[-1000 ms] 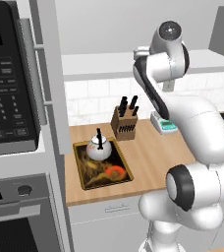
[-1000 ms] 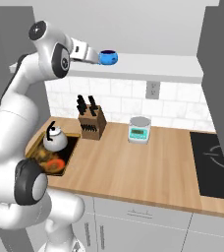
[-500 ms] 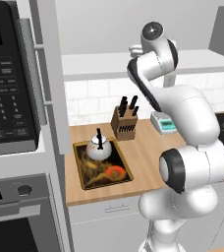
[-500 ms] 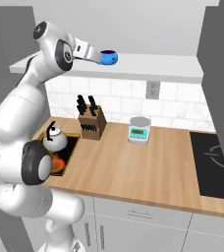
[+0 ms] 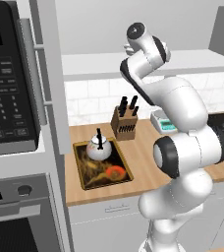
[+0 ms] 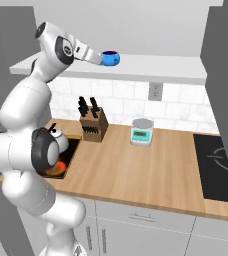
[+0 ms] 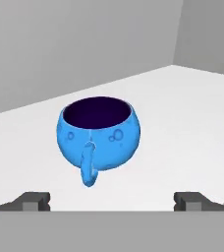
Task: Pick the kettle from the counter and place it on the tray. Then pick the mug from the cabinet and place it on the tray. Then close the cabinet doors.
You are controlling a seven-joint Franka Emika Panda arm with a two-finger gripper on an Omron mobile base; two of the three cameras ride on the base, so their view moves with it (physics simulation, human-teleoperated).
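facing the blue, ring-patterned mug (image 7: 98,134), the claw (image 7: 113,201) gapes wide.

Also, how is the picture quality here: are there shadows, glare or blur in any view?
Hand view: the mug is sharp and evenly lit, no glare. Left base view: the kettle and the tray look soft and slightly blurred. Right base view: flat light, only faint shadows on the counter.

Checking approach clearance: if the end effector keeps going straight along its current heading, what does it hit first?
Most likely the mug: it stands upright on the white shelf, dead ahead of the open end effector, handle facing it. Nothing shows in between, though the gap's depth is unclear.
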